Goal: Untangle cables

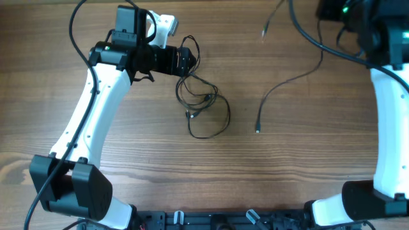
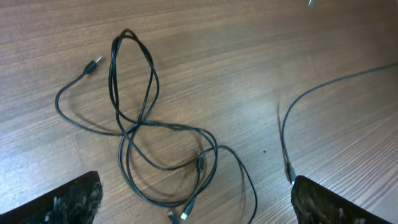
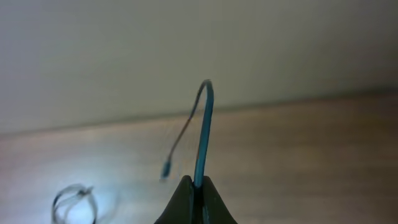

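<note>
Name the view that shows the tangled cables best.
Left wrist: the tangled cables fill the frame, loops and plug tips distinct. Overhead shows them small, crossings hard to follow. Right wrist shows nothing clear of them.

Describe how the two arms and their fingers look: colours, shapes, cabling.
Both the left arm and right arm have smooth white shells with black joints. A thick black cable loops along the left one. The left fingers are dark and scuffed; the right fingers are dark, tapering to a point.
</note>
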### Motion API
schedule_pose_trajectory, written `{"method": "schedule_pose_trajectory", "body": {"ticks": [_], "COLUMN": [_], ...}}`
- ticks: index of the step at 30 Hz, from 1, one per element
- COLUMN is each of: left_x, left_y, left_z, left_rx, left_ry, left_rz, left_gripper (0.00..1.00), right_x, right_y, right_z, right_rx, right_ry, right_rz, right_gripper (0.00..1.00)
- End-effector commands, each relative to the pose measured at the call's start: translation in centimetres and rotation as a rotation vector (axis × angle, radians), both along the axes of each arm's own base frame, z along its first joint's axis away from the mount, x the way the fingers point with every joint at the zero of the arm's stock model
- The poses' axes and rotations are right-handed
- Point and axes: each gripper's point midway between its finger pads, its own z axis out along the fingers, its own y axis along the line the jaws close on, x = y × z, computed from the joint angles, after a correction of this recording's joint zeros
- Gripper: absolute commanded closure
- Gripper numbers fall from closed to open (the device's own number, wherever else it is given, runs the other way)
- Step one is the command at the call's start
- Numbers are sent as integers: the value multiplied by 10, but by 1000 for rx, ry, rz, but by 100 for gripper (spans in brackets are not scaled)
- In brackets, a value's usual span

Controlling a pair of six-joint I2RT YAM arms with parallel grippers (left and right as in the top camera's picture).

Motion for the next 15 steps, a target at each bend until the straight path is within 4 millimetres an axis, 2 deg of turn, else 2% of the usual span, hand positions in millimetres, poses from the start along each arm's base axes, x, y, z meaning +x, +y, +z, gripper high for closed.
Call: {"method": "schedule_pose_trajectory", "body": {"ticks": [1, 4, 6, 10, 12, 15], "left_x": [-3, -4, -4, -4, -4, -5], "left_y": [0, 1, 0, 0, 0, -2], "left_z": [11, 10, 10, 11, 11, 12], "left_rx": [-1, 0, 0, -1, -5, -13], "left_ry": [-13, -8, -8, -9, -8, -7], "left_rz": [5, 5, 5, 5, 2, -4], "left_gripper": [1, 1, 0, 0, 0, 0], "right_x": [-16, -27, -44, -77, -92, -104], "right_y": [-42, -71, -102, -141, -161, -188], "right_z": [58, 79, 95, 111, 106, 86], "right_rx": [-84, -88, -96, -76, -27, 20], "right_ry": [-137, -175, -196, -199, -177, -107], "right_rz": [-123, -193, -268, -365, -421, -464], "right_gripper": [96, 96, 96, 96, 96, 96]}}
